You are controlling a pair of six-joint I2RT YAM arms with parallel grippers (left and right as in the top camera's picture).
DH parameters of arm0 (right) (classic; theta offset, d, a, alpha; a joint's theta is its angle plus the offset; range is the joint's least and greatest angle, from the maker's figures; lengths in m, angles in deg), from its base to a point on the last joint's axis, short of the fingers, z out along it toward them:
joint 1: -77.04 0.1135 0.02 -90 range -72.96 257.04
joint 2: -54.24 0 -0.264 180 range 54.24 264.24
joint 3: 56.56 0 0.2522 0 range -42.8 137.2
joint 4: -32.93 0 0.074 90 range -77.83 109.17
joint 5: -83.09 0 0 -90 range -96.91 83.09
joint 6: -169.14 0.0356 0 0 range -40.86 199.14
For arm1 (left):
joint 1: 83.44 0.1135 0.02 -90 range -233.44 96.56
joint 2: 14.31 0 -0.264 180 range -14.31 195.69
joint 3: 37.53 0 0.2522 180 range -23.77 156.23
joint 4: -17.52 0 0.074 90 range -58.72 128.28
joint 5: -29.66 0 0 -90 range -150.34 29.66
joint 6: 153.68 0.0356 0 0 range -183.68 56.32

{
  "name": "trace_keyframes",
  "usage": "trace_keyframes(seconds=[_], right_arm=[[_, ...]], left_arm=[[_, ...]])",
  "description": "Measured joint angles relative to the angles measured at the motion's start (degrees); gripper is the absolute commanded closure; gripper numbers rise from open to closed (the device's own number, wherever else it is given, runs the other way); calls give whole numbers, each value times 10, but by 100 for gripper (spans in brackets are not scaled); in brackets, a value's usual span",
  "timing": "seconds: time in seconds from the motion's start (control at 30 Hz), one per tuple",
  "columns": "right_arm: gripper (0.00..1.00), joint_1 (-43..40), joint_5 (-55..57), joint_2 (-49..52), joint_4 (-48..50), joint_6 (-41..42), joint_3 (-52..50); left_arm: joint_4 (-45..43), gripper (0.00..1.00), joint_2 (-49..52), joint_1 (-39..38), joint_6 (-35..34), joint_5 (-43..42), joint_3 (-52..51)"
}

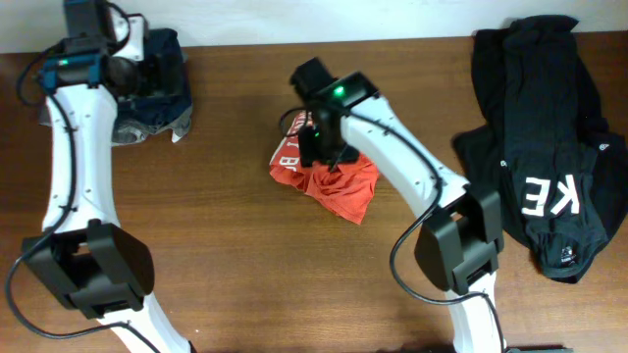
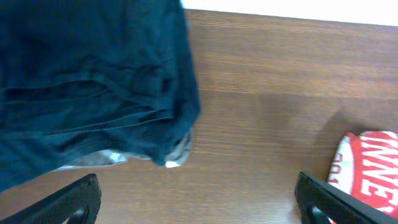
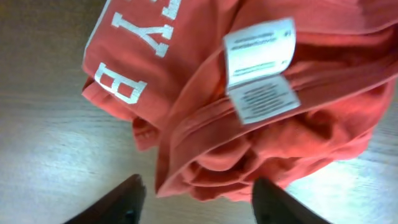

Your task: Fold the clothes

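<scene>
The clothes, a red-orange T-shirt (image 1: pixel 343 188) with white lettering, lie bunched near the table's middle. My right gripper (image 1: pixel 321 147) hangs over the shirt's middle. In the right wrist view its two dark fingers stand apart, open, on either side of a crumpled fold of the shirt (image 3: pixel 186 81); they do not pinch it. A white care label (image 3: pixel 258 68) shows on top. My left gripper (image 2: pixel 199 200) is wide open over the dark navy pile at the back left, with only a corner of the shirt (image 2: pixel 373 165) by its right finger.
A dark navy folded pile (image 1: pixel 157 88) lies at the back left, right under the left wrist (image 2: pixel 87 81). A black garment with white letters (image 1: pixel 549 127) is spread at the right edge. Both arm bases stand along the table's front edge.
</scene>
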Motion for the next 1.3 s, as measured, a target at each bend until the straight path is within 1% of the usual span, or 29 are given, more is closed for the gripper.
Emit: trace_keyframes(seconds=[0.17,0.37,0.43,0.5,0.63,0.77,1.03,1.13,1.2,1.23,1.3], right_arm=[[56,8,23,0,40,37,-34],[59,8,31,0,63,57,-65],[62,8,32,0,66,59,-66],[68,8,32,0,71,61,-67],[96,8,33,0,73,63,-67],[96,8,34,0,46,63,-67],[96,4,36,0,-79,66,-67],[94,-2,40,0,-113,72,-67],[88,-6,47,0,-126,76,-67],[82,-8,51,0,-131,78,-67],[74,-13,57,0,-145,76,-67]], left_arm=[[0,1,0,16,0,4,0],[0,1,0,15,0,4,0],[0,1,0,15,0,4,0],[0,1,0,15,0,4,0],[0,1,0,15,0,4,0],[0,1,0,15,0,4,0],[3,1,0,15,0,3,0],[3,1,0,15,0,4,0],[4,1,0,15,2,4,0],[4,1,0,15,3,4,0],[4,1,0,15,8,4,0]])
